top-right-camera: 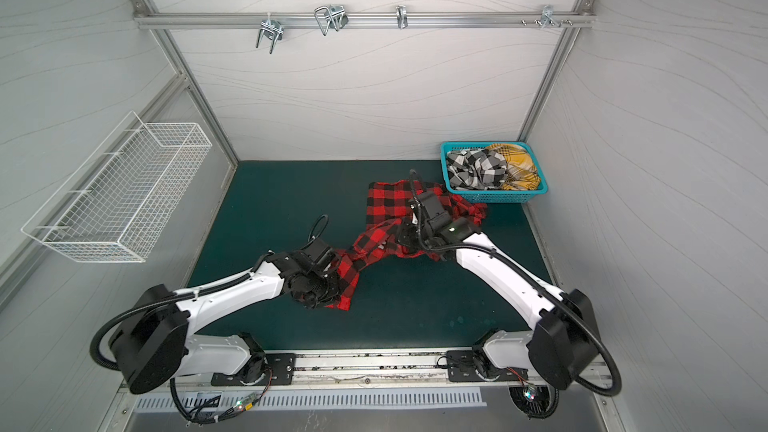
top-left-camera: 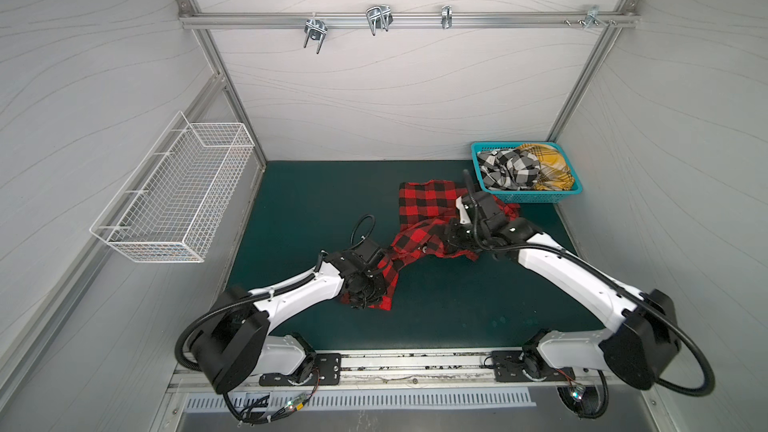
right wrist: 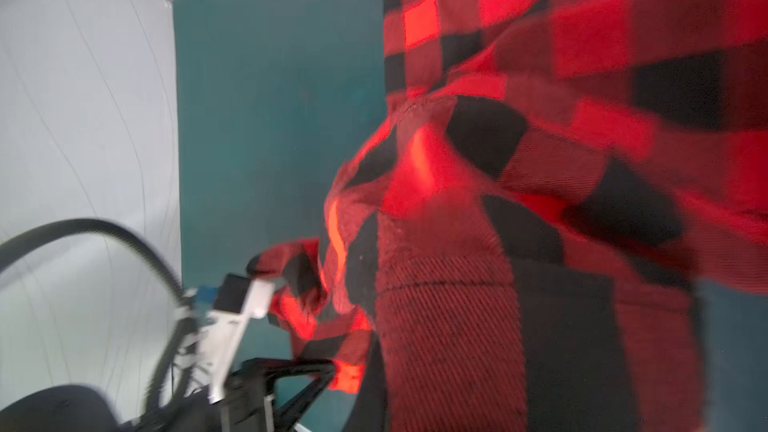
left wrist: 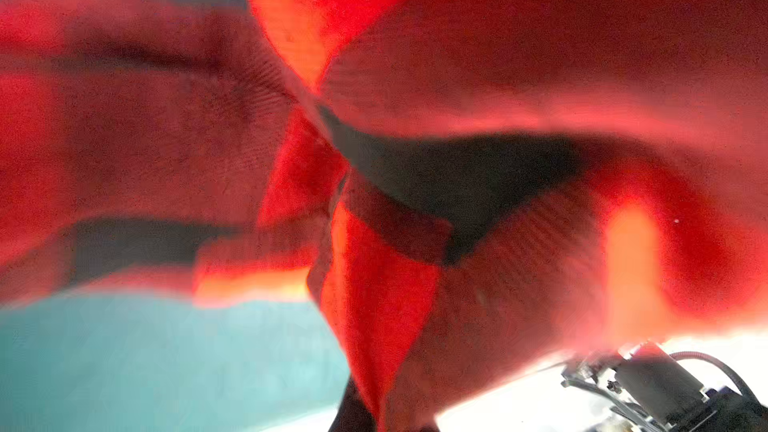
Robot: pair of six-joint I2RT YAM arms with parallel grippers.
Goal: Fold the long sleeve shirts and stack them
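Red-and-black buffalo plaid shirt (top-left-camera: 428, 201) (top-right-camera: 390, 201) lies out on the dark green mat (top-left-camera: 311, 209) (top-right-camera: 270, 209), right of centre in both top views. Far part is spread flat just beside the turquoise plastic basket (top-left-camera: 528, 198) (top-right-camera: 494, 198). Near part is gathered into a twisted band running towards the left arm, and its loose end lies on the mat under that arm's wrist.

Left gripper (top-left-camera: 365, 299) (top-right-camera: 318, 292): down at the near end of the band. Its fingers are buried in cloth, but the pincer is closed tight and pinching the plaid. Left wrist view shows mostly bunched, blurred red and black folds (left wrist: 374, 284) pressed close to the lens.

Right gripper (top-left-camera: 451, 238) (top-right-camera: 405, 238): at the middle of the shirt, where the band meets the flat part. Pincer is likewise closed on the fabric, with the jaws hidden under it. Right wrist view shows the plaid (right wrist: 582, 76) draped and creased close in front, with green mat beyond.

Black-and-white check shirt (top-left-camera: 509, 168) (top-right-camera: 478, 168) and yellow plaid shirt (top-left-camera: 548, 168) (top-right-camera: 519, 164) sit crumpled together inside the turquoise basket at the far right corner of the mat. The check shirt is on the left, the yellow on the right, and the two touch.

White wire basket (top-left-camera: 178, 193) (top-right-camera: 124, 193) hangs on the left wall, well apart from the cloth. Aluminium rail (top-left-camera: 519, 20) (top-right-camera: 465, 18) with metal hooks crosses the back wall.
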